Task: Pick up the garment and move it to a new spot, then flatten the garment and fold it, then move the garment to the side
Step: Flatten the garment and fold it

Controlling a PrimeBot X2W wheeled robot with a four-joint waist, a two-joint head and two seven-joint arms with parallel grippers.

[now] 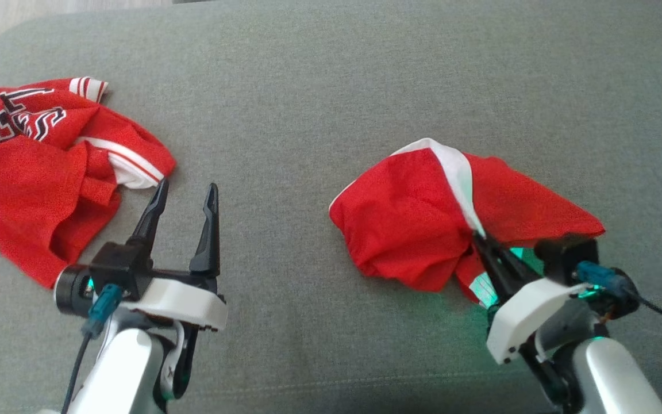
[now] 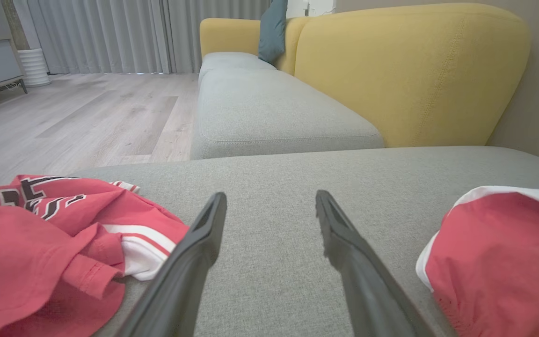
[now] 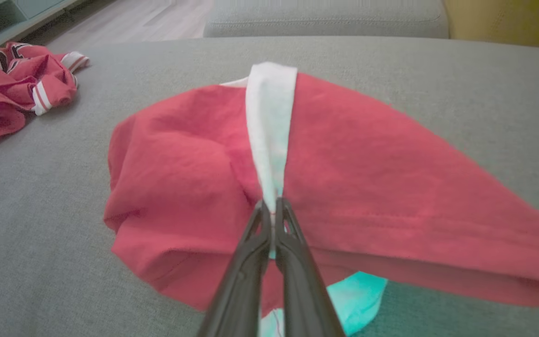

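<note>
Grey cushion (image 1: pixel 331 86); right gripper (image 3: pixel 269 206) clamped on red garment (image 3: pixel 180 178).

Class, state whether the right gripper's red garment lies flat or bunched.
Bunched: the red garment humps up in creases, pinched by the right gripper.

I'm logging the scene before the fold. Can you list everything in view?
garment: 1, red with white band, right side of sofa seat
jersey: 1, red with black-and-white lettering, crumpled at left of seat
sofa: 1, grey seats, yellow backs, under both clothes
pillow: 1, teal, against far backrest
curtains: grey, far wall
floor: pale wood, beyond sofa
left gripper: 1, dark fingers, open, beside jersey
right gripper: 1, dark fingers, shut on garment's white band
</note>
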